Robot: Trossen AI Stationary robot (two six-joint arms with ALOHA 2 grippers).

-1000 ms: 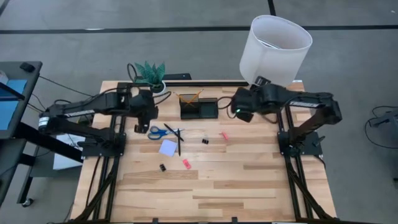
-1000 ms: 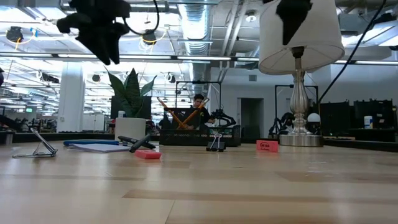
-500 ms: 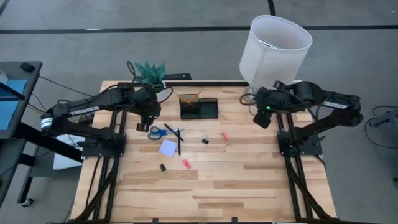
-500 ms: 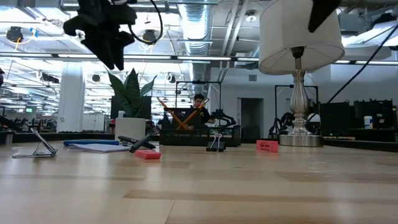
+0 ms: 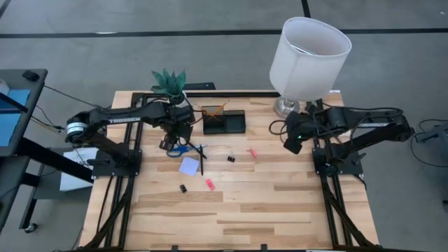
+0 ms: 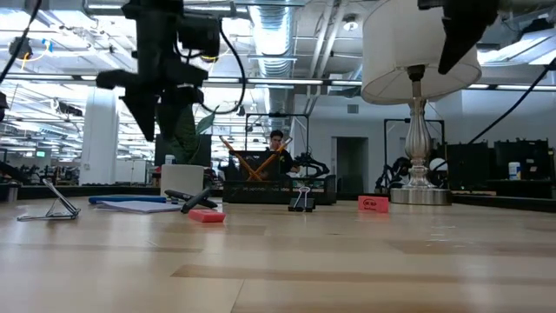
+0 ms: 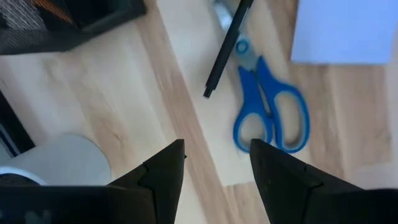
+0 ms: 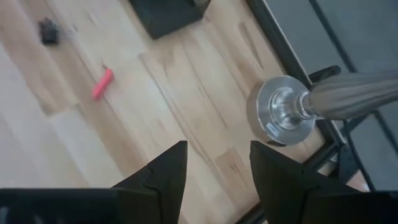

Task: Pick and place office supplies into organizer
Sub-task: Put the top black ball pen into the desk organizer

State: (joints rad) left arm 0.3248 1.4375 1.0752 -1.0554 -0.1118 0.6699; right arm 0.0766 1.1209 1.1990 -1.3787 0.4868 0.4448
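Observation:
Blue-handled scissors [image 5: 182,148], a black pen [image 5: 201,159] and a lavender note pad [image 5: 189,166] lie at the table's left centre. Two black clips [image 5: 230,159] [image 5: 183,188] and two pink-red pieces [image 5: 252,152] [image 5: 209,184] lie scattered. The black organizer [image 5: 224,121] stands at the far centre with two orange pens [image 5: 213,110] in its cup. My left gripper [image 7: 217,169] is open, hovering above the scissors [image 7: 270,115], touching nothing. My right gripper [image 8: 217,168] is open and empty, high near the lamp base [image 8: 286,115].
A white pot with a green plant [image 5: 170,85] stands at the far left, close behind my left arm. A lamp with a large white shade [image 5: 309,49] stands at the far right. A black clip [image 6: 54,204] shows at the left in the low view.
My left gripper has gone down, to above the scissors. My right gripper has drawn away from the organizer toward the table's right edge and a little toward the near edge. Nothing on the table has moved.

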